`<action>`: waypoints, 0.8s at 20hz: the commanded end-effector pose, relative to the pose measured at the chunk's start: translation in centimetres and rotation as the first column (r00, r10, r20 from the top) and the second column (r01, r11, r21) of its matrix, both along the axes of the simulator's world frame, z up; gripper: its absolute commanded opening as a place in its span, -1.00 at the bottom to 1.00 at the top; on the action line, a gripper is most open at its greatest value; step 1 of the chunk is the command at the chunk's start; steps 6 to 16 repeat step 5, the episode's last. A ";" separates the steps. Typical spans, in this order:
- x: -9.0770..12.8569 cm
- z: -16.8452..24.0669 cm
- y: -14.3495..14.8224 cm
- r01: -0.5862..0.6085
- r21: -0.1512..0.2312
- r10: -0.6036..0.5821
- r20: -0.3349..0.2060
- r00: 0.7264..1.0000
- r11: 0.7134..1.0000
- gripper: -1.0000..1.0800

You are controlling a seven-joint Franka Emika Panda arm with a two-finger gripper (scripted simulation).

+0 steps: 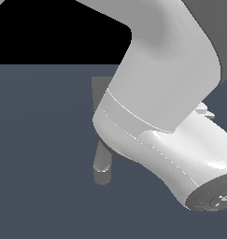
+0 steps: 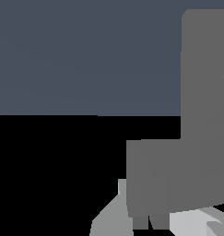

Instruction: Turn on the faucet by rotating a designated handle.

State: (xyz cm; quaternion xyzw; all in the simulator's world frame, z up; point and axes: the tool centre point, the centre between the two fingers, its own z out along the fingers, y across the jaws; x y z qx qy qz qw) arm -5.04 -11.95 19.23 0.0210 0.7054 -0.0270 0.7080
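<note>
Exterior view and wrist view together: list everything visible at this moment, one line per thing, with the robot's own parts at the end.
faucet: one, matte grey; in the wrist view a blocky body with a tall upright part fills one side of the picture; in the exterior view only a grey rounded tube end and a flat grey piece show past the arm.
handle: cannot be made out in either view.
floor: one, dark blue-grey flat surface under everything; black background beyond its far edge.
robot arm: one, white and pale grey, fills the exterior view's right and covers most of the faucet.
hand: one; only light grey parts and two dark finger stubs show at the wrist picture's edge, close against the faucet body; open or shut cannot be told.
</note>
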 end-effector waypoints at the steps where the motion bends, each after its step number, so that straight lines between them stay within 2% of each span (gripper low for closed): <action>1: 0.2 -1.0 0.1 -0.008 0.002 0.008 -0.004 1.000 1.000 -1.00; 16: 0.2 -2.0 -0.2 -0.009 0.001 0.009 -0.004 1.000 1.000 -1.00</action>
